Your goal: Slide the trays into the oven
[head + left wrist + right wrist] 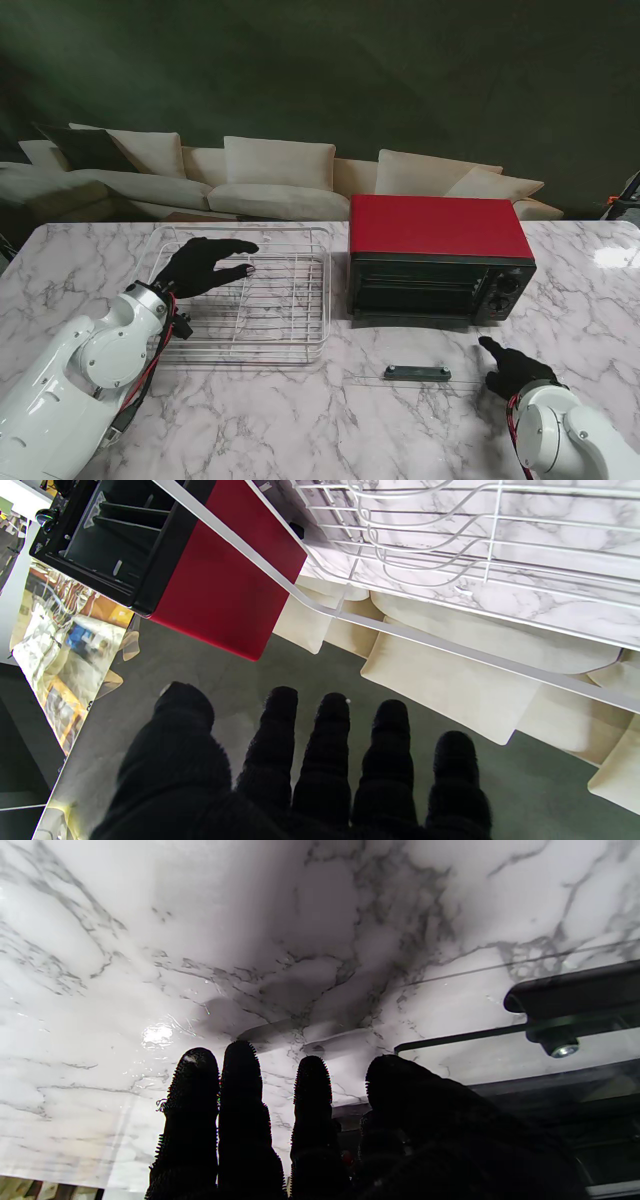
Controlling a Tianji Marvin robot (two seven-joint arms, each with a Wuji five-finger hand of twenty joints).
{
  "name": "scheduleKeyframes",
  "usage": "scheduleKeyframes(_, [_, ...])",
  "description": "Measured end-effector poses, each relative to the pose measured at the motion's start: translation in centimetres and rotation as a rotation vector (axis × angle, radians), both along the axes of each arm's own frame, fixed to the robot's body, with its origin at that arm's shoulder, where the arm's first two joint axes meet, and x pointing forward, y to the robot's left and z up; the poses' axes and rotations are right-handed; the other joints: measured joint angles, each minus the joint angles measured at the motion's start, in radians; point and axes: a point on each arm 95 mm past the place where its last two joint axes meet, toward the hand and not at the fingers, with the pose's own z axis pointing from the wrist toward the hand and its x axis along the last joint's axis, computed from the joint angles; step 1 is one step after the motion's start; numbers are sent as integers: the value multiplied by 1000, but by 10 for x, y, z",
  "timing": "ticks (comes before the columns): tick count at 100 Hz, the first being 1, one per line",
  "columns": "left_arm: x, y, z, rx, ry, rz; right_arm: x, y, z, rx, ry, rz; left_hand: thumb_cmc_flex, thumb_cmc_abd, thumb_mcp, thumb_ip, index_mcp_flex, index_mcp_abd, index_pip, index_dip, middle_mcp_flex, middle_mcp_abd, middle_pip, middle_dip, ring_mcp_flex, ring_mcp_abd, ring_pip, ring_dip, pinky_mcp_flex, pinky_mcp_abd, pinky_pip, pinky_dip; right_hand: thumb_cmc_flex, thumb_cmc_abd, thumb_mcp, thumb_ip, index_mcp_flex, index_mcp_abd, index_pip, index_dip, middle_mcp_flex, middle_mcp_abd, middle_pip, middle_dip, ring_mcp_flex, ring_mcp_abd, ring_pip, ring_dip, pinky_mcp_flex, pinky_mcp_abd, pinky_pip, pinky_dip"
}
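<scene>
Two black-gloved hands over a marble table [90, 255]. Left hand [205, 264] hovers over the wire tray [285, 325], fingers [327, 750] spread apart, gripping nothing. Tray lies flat on the table, just left of the red oven [437, 228]. Oven door [415, 374] is down flat toward the near side, glass with a dark handle [575, 992]. Right hand [513, 369] sits near the door's right corner, fingers loosely apart, empty. Pale sofa [270, 175] beyond the far edge.

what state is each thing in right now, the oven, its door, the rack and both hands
oven: upright, cavity open
oven door: folded down flat
wire rack: on the table left of the oven, not inserted
left hand: open, over the rack
right hand: open, beside the door
</scene>
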Motion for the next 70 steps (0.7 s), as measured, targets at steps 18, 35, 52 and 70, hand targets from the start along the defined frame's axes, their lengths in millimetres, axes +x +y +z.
scheduleKeyframes(18, [0, 0, 0, 0, 0, 0, 0, 1, 0, -4, -2, -2, 0, 0, 0, 0, 0, 0, 0, 0, 0, 0, 0, 0, 0, 0, 0, 0, 0, 0, 0, 0, 181, 61, -264, 14, -21, 0, 121, 25, 2, -3, 0, 0, 0, -10, 7, 2, 3, -1, 0, 0])
scheduleKeyframes(35, [0, 0, 0, 0, 0, 0, -5, -3, -1, -33, -16, -3, 0, 0, 0, 0, 0, 0, 0, 0, 0, 0, 0, 0, 0, 0, 0, 0, 0, 0, 0, 0, 190, 71, -378, 14, -21, -78, 283, -36, 4, -3, 0, 0, 54, -132, 62, 16, 10, -1, 0, 0])
scheduleKeyframes(52, [0, 0, 0, 0, -1, 0, -16, -5, 0, -39, -12, 0, 0, 0, 0, 0, 0, 0, 0, 0, 0, 0, 0, 0, 0, 0, 0, 0, 0, 0, 0, 0, 144, 57, -349, -16, -8, -111, 376, -48, 4, -2, 0, 11, 68, -147, 64, 16, 12, -1, 0, 0])
scheduleKeyframes(70, [0, 0, 0, 1, -1, 0, -20, -8, 1, -31, -10, 3, 0, 0, 0, 0, 0, 0, 1, 0, 0, 0, 0, 0, 0, 0, 0, 0, 0, 0, 0, 0, 86, 13, -383, -101, 97, -101, 478, -9, 4, 1, 3, 23, 80, -148, 72, 13, 15, -1, 8, 0])
